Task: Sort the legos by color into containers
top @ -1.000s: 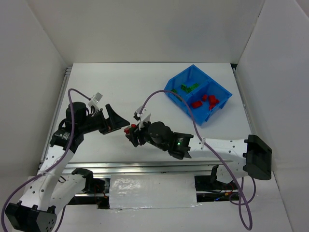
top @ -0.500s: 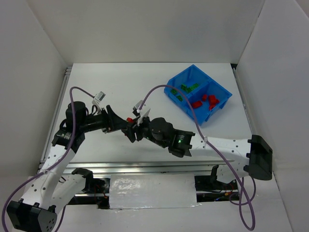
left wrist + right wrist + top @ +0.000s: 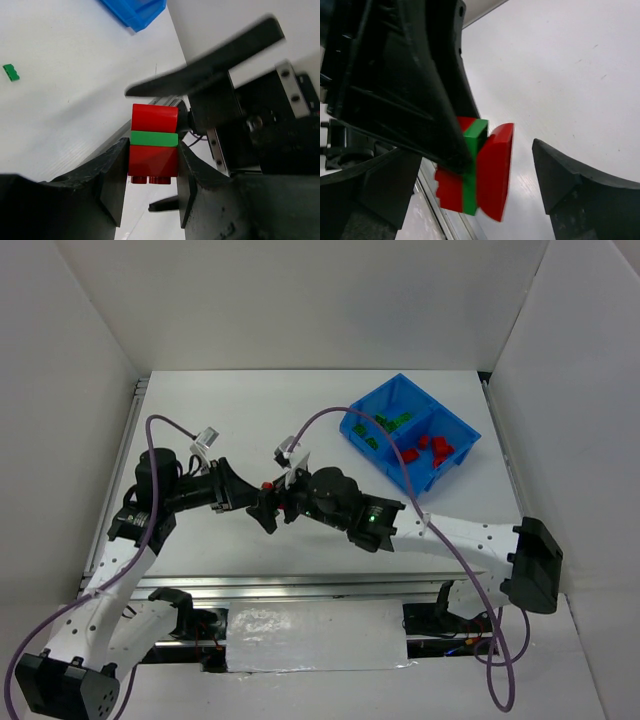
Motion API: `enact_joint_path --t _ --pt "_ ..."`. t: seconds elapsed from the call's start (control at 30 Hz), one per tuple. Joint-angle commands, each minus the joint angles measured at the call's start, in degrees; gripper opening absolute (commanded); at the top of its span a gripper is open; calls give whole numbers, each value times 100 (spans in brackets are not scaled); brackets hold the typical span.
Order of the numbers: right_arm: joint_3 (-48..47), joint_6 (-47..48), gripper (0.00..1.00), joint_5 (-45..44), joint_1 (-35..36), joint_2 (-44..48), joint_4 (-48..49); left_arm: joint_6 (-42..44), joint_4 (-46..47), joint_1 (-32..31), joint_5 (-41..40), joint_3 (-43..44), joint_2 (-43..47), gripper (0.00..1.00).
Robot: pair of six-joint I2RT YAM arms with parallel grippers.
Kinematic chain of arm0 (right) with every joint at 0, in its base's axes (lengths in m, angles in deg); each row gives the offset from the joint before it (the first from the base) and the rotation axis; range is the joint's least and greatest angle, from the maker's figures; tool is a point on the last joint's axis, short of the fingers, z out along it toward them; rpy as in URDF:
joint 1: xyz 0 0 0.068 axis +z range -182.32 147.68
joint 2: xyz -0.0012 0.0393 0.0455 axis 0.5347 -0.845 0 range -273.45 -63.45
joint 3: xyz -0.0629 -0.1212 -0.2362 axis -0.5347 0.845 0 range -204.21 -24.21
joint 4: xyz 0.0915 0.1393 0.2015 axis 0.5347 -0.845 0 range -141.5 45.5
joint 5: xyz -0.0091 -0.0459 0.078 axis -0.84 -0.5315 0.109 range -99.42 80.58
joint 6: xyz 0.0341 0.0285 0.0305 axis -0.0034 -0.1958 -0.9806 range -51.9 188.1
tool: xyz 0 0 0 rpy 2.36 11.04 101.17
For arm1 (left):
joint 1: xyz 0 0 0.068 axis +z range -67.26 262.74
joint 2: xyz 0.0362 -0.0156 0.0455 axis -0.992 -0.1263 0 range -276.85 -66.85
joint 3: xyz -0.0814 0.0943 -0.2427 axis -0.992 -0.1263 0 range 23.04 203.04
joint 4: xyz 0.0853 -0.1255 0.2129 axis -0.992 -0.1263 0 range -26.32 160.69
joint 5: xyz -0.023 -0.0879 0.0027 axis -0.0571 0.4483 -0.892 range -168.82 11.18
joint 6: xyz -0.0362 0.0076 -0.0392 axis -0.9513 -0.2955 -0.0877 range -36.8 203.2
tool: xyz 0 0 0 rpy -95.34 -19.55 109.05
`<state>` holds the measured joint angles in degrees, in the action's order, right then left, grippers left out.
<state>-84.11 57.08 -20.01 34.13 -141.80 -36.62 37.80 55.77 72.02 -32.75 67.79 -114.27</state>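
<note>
Closing in over the last second, my left gripper [image 3: 152,172] now pinches the red-green-red lego stack [image 3: 154,132] above the table [image 3: 200,410], while my right gripper [image 3: 475,190], widened, stands spread around it.

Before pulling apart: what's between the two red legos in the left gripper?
A thin green lego, sandwiched in the stack the left gripper grips; left wrist view shows it.
</note>
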Motion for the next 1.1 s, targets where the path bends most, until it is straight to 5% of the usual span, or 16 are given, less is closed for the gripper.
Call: enact_joint_path --t 0.0,0.2,0.37,0.5,1.07 --pt "-215 -470 100 1625 -615 188 -110 418 85 -79 114 271 145 0" --pt "224 -506 100 4393 -1503 873 -656 735 164 -79 -107 271 154 0" --pt "567 -619 100 5961 -2153 1506 -683 700 1050 -79 806 60 276 0" --pt "708 -1086 100 6428 -2392 1630 -252 551 1843 -79 1300 -160 637 0" --pt "154 -2105 94 6701 -2084 619 1637 990 1773 -97 1774 -239 1086 0"
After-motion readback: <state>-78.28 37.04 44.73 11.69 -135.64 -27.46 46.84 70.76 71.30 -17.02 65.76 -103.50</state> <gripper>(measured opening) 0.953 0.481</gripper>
